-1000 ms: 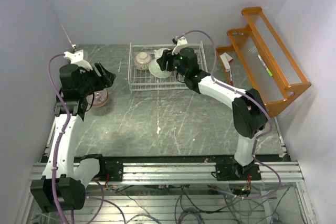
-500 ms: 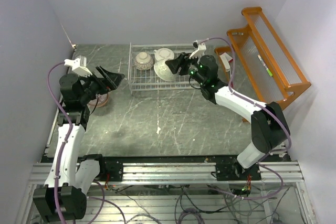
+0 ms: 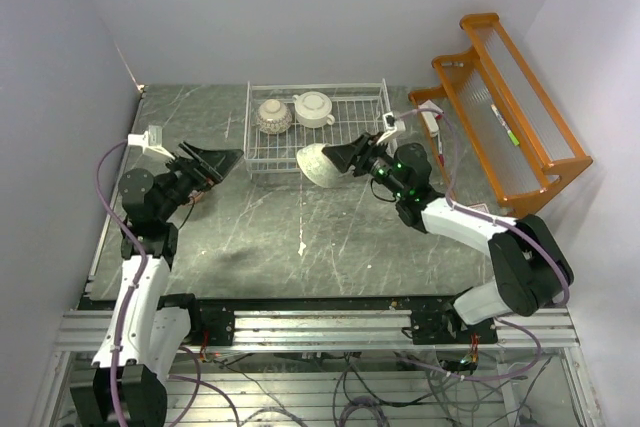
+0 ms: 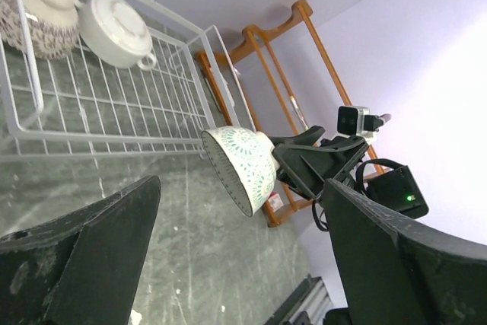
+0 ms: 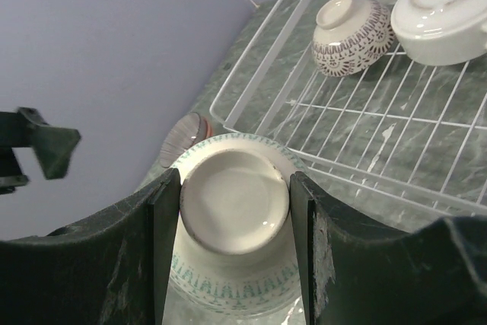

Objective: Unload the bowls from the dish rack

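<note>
Now the teal-patterned bowl is out of the dish rack! A second ago it was inside the wire with the right gripper on it. Half a second ago it was lifted but not yet over the rail. Now it hangs tipped on its side, clear of the rack's near edge and above the table. That looks like one bowl as good as unloaded, with only the handover to the left gripper and the set-down left.

The right wrist view shows the grip: the two fingers are clamped on either side of the bowl's foot, base towards the camera and rim pointing away past the fingertips. Beyond those tips two more bowls wait in the rack, the brown-patterned bowl upside down and the white handled bowl just beside it. So the job seems roughly halfway. A red-striped bowl already sits on the table, past the held bowl's rim.

The right arm is folded low, its forearm angled back from the rack and the wrist pitched so the bowl faces the left side.

Meanwhile the left gripper has swung up from its spot over the table. Its fingers are spread wide with nothing between them, aimed towards the rack, and the held bowl is framed in the gap between them. It looks ready to take the held bowl from the right gripper.
</note>
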